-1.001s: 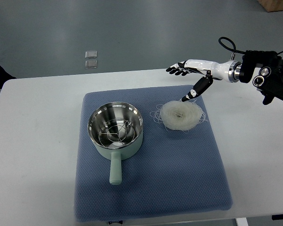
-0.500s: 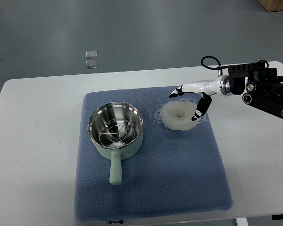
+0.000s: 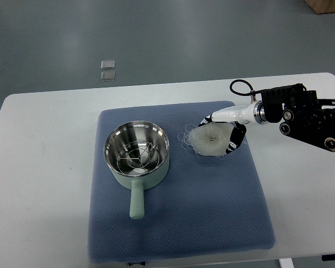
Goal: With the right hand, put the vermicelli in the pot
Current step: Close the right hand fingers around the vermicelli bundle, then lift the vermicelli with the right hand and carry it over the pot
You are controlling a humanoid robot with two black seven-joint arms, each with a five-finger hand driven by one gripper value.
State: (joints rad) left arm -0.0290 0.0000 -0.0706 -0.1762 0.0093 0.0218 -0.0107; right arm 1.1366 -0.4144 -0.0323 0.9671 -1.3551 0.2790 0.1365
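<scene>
The vermicelli (image 3: 210, 140) is a white round nest lying on the blue mat (image 3: 201, 212), right of the pot. The pot (image 3: 152, 175) is mint green with a steel inside, a wire rack in it and its handle (image 3: 137, 202) pointing toward me. My right hand (image 3: 216, 134) reaches in from the right and closes around the nest. Its fingers (image 3: 206, 118) curl over the far edge and its thumb (image 3: 234, 138) presses the near right edge. The nest still rests on the mat. The left arm is not in view.
The mat lies on a white table (image 3: 44, 167). My right forearm and its black wrist housing (image 3: 301, 114) hang over the table's right side. Two small clear squares (image 3: 108, 70) lie on the floor beyond the table.
My right hand has moved left and down from the far right of the nest and closed its fingers and thumb around it. The nest looks slightly squeezed. The pot has not moved.
</scene>
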